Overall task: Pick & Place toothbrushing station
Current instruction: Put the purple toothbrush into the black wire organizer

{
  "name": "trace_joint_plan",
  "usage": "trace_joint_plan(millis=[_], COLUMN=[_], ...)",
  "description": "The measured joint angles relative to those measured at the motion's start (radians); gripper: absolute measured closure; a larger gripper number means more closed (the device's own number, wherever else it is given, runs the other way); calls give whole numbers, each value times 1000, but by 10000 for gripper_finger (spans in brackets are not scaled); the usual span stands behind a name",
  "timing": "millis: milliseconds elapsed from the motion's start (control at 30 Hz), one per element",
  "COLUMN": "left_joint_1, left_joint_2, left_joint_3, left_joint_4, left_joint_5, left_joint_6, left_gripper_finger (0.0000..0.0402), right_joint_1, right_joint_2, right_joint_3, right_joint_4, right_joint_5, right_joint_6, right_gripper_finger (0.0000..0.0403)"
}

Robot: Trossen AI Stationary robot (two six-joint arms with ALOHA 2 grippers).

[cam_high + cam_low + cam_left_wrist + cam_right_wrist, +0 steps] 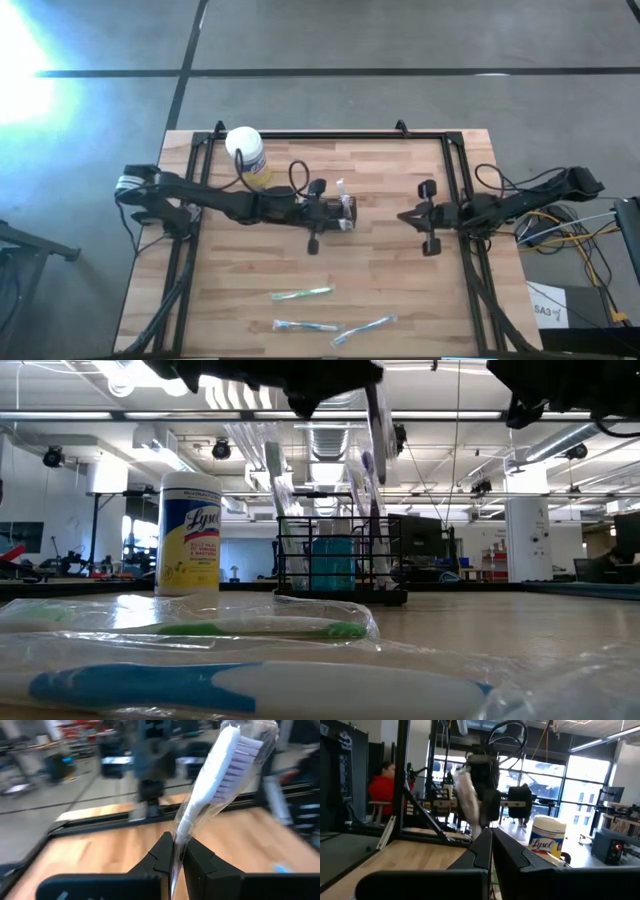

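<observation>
Black in its wire mesh and boxy, found the caddy (335,565) standing on the wooden table (380,260) near the jar (190,530), on that jar's right-arm side, apart from it and upright. Noted something blue inside the caddy and a few wrapped brushes rising out of its top, seen from table height. Could not make out the caddy itself from overhead, under the arm. Saw the left gripper (345,212) hanging above the caddy, farther from the jar toward the table's middle. Found its fingers (160,852) clenched on a wrapped toothbrush (220,775), gripping the handle through the clear film with the white head and pale bristles pointing up and away from the claw. Placed the right gripper (404,216) well apart from the jar, past the caddy on the right-arm side, facing the left one across a bare stretch of wood. Judged its fingers (477,850) pressed together with nothing between them. Counted three more wrapped toothbrushes lying flat at the front of the table, well apart from the jar: a green one (302,293) nearest to it, a blue one (305,326) beyond that, and a third (365,327) just beside the blue one on the right-arm side. Noticed a person in red (382,782) seated in the room behind the table, far beyond the jar.
</observation>
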Motion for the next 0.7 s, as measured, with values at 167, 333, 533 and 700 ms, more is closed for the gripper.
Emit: trace_joint_plan(millis=[167,333,533,700], left_joint_1=[4,25,37,39], left_joint_2=[41,59,101,140], left_joint_3=[0,0,0,-1], left_joint_4=[69,67,81,93], left_joint_5=[-191,-202,-199,-199], left_joint_6=[5,-8,-49,-84], left_gripper_finger=[379,379,379,378], right_joint_1=[-2,-1,-1,-1], right_joint_2=[-35,-39,-39,-39], right_joint_3=[-23,-23,-23,-23], right_joint_4=[-3,-3,-4,-3], right_joint_5=[1,1,1,1], right_joint_6=[-24,-27,-27,-26], right_gripper_finger=[395,395,395,395])
